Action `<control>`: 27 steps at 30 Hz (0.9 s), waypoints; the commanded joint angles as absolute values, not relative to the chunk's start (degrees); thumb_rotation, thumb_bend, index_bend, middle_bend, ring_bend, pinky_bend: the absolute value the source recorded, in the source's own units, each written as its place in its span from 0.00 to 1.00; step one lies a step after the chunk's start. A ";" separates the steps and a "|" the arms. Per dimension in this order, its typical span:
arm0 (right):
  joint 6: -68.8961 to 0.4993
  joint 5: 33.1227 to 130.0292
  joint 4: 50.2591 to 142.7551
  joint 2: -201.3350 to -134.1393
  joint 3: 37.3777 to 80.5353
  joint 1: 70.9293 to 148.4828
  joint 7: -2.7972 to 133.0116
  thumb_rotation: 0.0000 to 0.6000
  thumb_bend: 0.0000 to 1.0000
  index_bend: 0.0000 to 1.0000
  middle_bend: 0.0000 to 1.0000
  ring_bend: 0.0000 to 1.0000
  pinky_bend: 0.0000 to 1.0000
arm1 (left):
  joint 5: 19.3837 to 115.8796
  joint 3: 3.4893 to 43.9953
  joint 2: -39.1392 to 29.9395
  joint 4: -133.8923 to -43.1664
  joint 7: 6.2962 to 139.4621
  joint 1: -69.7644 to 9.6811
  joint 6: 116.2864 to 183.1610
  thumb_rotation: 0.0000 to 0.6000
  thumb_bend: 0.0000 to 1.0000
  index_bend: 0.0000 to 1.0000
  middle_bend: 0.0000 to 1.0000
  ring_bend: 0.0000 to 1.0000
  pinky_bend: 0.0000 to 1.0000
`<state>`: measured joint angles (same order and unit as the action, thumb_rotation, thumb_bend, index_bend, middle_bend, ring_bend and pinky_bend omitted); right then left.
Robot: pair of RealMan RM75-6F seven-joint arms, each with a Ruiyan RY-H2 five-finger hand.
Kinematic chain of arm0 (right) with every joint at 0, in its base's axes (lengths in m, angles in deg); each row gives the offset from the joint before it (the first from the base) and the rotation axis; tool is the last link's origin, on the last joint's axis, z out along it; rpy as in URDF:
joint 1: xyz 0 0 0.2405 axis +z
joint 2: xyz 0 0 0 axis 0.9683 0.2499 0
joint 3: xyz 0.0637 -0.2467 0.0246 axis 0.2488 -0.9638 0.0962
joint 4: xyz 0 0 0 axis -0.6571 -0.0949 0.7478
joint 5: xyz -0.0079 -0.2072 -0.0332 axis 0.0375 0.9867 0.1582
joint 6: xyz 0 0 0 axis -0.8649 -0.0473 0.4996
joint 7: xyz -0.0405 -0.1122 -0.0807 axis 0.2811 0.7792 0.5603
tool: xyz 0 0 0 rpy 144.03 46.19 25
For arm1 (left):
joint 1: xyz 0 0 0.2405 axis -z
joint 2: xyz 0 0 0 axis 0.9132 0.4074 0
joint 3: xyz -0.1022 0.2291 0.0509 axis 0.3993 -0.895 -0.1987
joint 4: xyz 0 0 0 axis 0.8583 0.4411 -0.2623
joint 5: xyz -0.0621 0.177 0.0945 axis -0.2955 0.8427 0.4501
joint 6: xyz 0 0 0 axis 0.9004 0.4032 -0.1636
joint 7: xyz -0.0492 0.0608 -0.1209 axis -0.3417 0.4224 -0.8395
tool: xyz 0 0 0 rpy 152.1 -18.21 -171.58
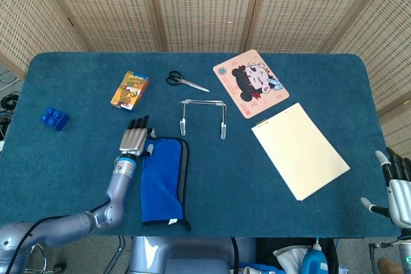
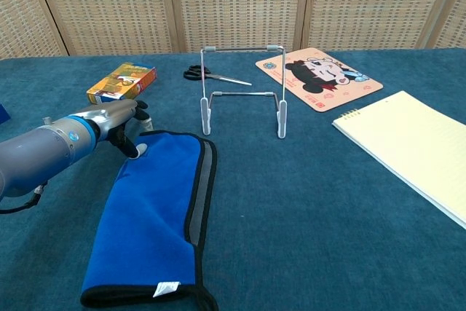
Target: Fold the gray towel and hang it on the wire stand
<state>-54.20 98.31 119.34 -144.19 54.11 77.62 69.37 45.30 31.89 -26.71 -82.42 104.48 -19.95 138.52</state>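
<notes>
Lying folded, blue-faced: towel

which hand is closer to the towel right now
Left. The left hand sits right beside the towel's far left corner. The right hand is off past the table's right edge, beyond the notepad.

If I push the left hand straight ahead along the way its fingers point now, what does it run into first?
Probably the orange box. In the head view the left hand lies beside the towel, fingers pointing up-table at that box, with bare cloth between. The wire stand sits off to its right, likely missed.
</notes>
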 commanded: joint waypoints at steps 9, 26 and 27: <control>-54.48 98.62 119.48 -143.99 54.04 77.48 69.00 1.00 0.00 0.00 0.00 0.00 0.00 | 45.90 31.21 -24.81 -86.42 104.74 -20.96 140.99 1.00 0.36 0.91 0.00 0.00 0.00; -54.54 98.90 119.63 -143.81 53.95 77.45 68.65 1.00 0.00 0.00 0.00 0.00 0.00 | 52.32 29.19 -22.02 -90.19 101.11 -23.03 143.86 1.00 0.45 0.91 0.00 0.00 0.00; -54.52 98.92 119.65 -143.80 53.93 77.46 68.63 1.00 0.00 0.00 0.00 0.00 0.00 | 53.48 28.96 -21.44 -91.05 100.47 -23.35 144.29 1.00 0.45 0.91 0.00 0.00 0.00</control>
<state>-54.51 98.93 119.66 -143.80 53.93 77.46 68.63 51.89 29.48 -22.35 -89.88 101.59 -22.73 143.66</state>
